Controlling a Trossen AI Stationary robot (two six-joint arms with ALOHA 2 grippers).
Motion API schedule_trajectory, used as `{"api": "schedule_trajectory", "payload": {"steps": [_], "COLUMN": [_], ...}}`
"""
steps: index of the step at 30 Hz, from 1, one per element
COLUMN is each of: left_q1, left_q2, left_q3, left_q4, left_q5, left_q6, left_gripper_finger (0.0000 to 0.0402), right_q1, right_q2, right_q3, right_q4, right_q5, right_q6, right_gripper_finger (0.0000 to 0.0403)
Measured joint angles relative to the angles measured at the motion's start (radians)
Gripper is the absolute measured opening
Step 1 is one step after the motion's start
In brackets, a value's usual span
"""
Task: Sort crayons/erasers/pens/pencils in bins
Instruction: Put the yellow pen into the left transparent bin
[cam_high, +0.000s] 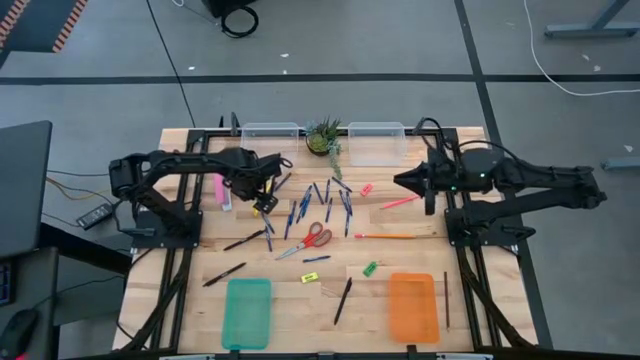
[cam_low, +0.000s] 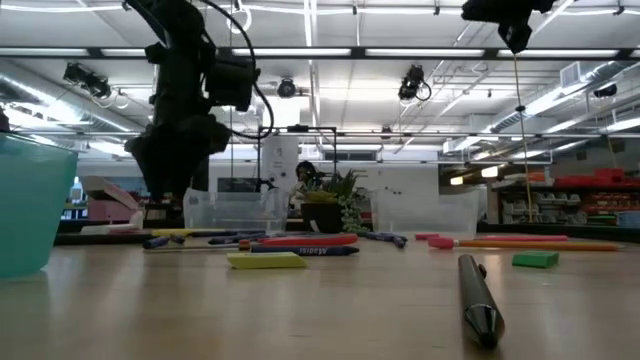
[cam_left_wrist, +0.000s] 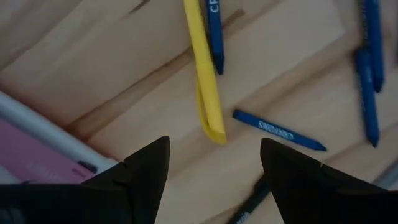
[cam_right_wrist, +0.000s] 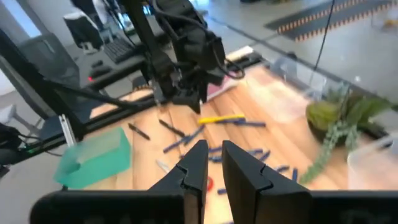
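Nearest item: a dark pencil (cam_low: 478, 300) lies on the surface (cam_high: 300, 300) close to the low camera, tip toward it.
Trays: a teal-green tray (cam_high: 247, 312) and an orange tray (cam_high: 413, 306) sit flat at the near edge, well apart.
Clear tubs: two clear tubs (cam_high: 270, 138) (cam_high: 376, 142) stand at the far edge, either side of a small potted plant (cam_high: 324, 138).
Left end effector: the left end effector (cam_left_wrist: 211, 171) hovers over the left middle of the surface, fingers spread and holding nothing.
Right end effector: the right end effector (cam_right_wrist: 211, 163) hangs high over the right side, fingers nearly closed with a narrow gap, nothing between them.
Yellow stick: a slim yellow stick (cam_left_wrist: 205, 78) lies just ahead of the left fingers.
Blue sticks: many short blue sticks (cam_high: 318, 200) lie scattered mid-surface.
Erasers: small green (cam_high: 370, 268), yellow (cam_high: 309, 277) and pink-red (cam_high: 366, 189) blocks lie apart.
Writing: some blue sticks carry white lettering, one reading CRAYONS.
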Motion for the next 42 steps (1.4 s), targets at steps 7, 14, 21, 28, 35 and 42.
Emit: {"api": "schedule_trajectory", "payload": {"steps": [7, 14, 21, 28, 35, 42], "left_q1": [-0.001, 0.006, 0.003, 0.003, 0.000, -0.005], "left_q2": [0.000, 0.067, 0.131, 0.133, 0.162, 0.167], "left_q3": [-0.046, -0.048, -0.048, -0.048, -0.043, -0.043], "left_q4": [0.085, 0.102, 0.114, 0.140, 0.153, 0.153], "left_q5": [-0.023, -0.046, -0.029, -0.029, -0.029, -0.039], "left_q6": [-0.008, 0.001, 0.003, 0.012, 0.011, 0.011], "left_gripper_finger": [0.0254, 0.0223, 0.0199, 0.0187, 0.0171, 0.0145], "right_q1": [0.000, 0.000, 0.000, 0.000, 0.000, 0.000], "right_q2": [0.075, 0.115, 0.112, 0.112, 0.112, 0.112], "right_q3": [0.000, 0.000, 0.000, 0.000, 0.000, 0.000], "right_q4": [-0.031, -0.036, -0.040, -0.047, -0.053, -0.053], "right_q5": [0.030, 0.039, 0.039, 0.039, 0.039, 0.039], "right_q6": [0.130, 0.129, 0.129, 0.129, 0.128, 0.124], "right_gripper_finger": [0.0055, 0.0055, 0.0055, 0.0055, 0.0055, 0.0055]}}
